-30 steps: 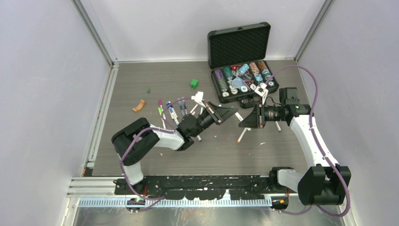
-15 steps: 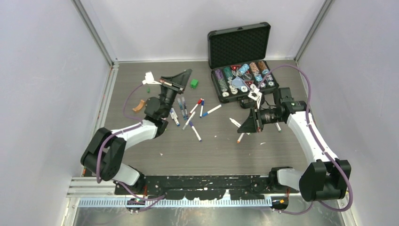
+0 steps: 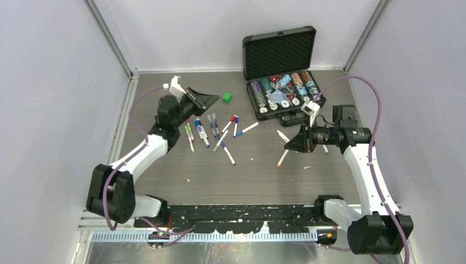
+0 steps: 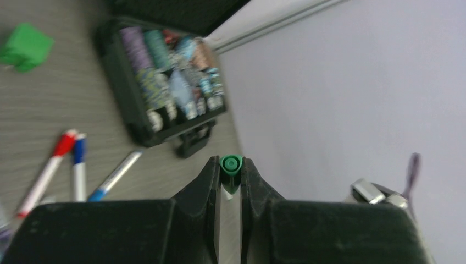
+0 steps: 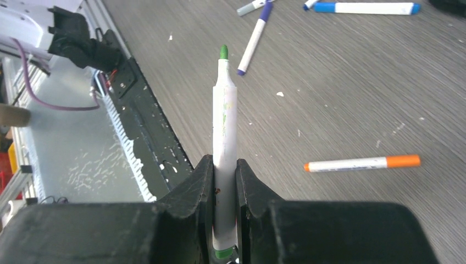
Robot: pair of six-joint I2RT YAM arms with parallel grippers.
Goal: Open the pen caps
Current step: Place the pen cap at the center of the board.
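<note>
My left gripper point(image 3: 215, 99) is shut on a green pen cap point(image 4: 230, 165), held above the table at the back left; the wrist view shows the cap end-on between the fingertips. My right gripper point(image 3: 288, 144) is shut on an uncapped pen point(image 5: 224, 110) with a white barrel and a bare green tip that points away from the jaws; it hovers right of centre. Several capped pens point(image 3: 211, 129) lie on the table below the left gripper. An orange-capped pen point(image 3: 282, 159) lies under the right gripper and also shows in the right wrist view point(image 5: 362, 163).
An open black case point(image 3: 316, 99) of poker chips stands at the back right, close behind the right gripper. A small green cube point(image 3: 226, 98) lies just right of the left fingertips. The side walls stand close to both arms.
The two grippers were close together at the table's centre. The left arm has swung to the back left with the green cap. The right gripper has stayed nearly in place with the pen.
</note>
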